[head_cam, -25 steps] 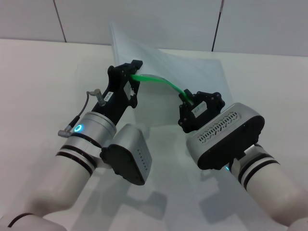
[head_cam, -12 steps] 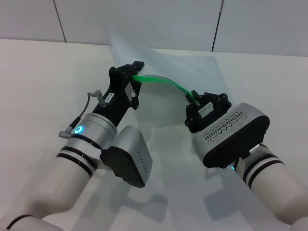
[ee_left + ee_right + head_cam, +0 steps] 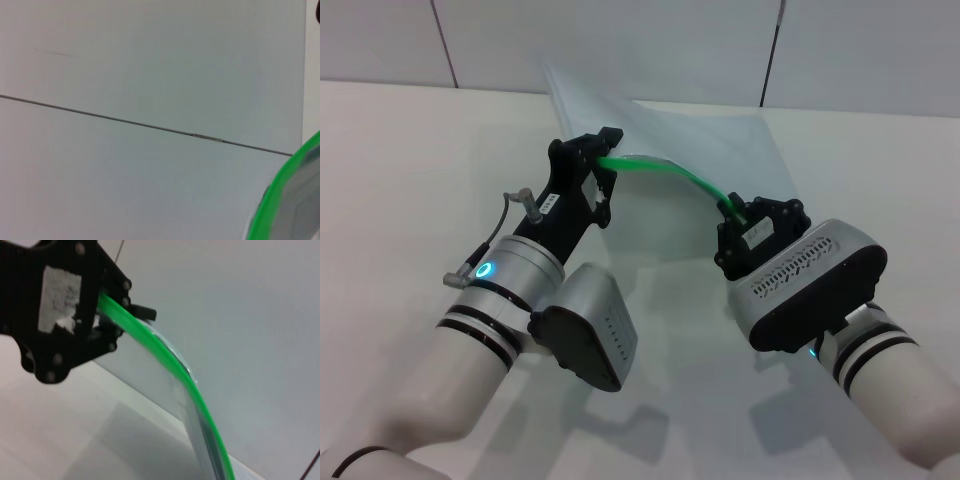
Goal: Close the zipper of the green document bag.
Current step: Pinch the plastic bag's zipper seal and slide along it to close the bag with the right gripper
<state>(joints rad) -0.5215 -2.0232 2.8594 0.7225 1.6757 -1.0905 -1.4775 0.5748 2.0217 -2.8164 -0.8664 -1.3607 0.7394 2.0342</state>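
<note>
From the head camera, the green document bag (image 3: 720,150) was lifted off the white surface (image 3: 400,170), its zipper (image 3: 670,172) arching between both arms. The left tool (image 3: 603,160) was clamped on one end, the right tool (image 3: 738,215) apparently pinched on the strip at the other; closing looked well along, though the slider was hidden.

The left wrist camera showed only a zipper (image 3: 280,195) sliver.

The right wrist camera showed the left tool (image 3: 107,302) gripping the zipper (image 3: 170,365), arms reaching forward.

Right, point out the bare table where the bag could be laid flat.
Bare table lies left of the left end effector, and more lies right of the green document bag. The middle is crowded: both arms, with the right end effector on the zipper.
</note>
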